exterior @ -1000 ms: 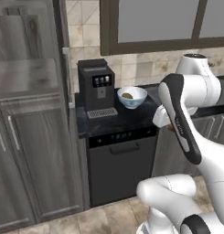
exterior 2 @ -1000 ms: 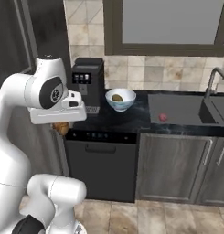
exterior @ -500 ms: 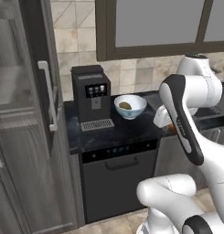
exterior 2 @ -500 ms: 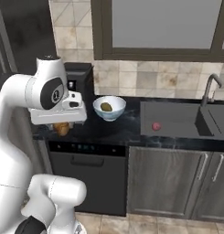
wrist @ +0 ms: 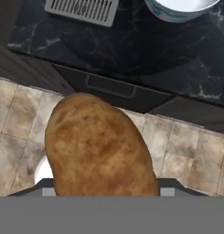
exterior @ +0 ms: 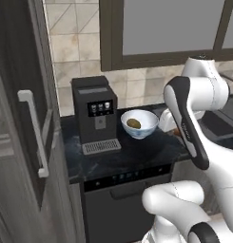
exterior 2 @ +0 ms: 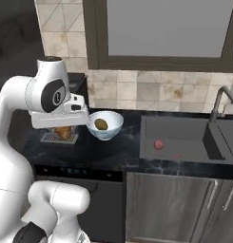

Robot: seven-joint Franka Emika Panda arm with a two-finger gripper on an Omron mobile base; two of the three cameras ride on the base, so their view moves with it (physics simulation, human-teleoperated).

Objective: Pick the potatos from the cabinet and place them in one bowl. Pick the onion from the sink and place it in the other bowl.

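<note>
Right now the orange-brown potato [wrist: 98, 146] sits clamped in the gripper [exterior 2: 63, 133], big in hand view, w/ its lower end cut off at the frame bottom; fingertips hidden behind it, so jaw contact itself can't be seen. In right base view the potato shows as an orange lump under the hand, held in front of the counter, near the coffee machine's drip grille [wrist: 81, 9]. White bowl [exterior 2: 105, 125] stands on the counter just beside the hand, olive-brown potato [exterior 2: 101, 124] inside it. Onion [exterior 2: 158, 144] lies in the sink's [exterior 2: 184, 137] basin, well apart from the bowl. Bowl rim cut off at top of hand view. Cabinet [exterior: 23, 142] w/ bar handle stands left of the counter. Open counter btw bowl and sink.
</note>
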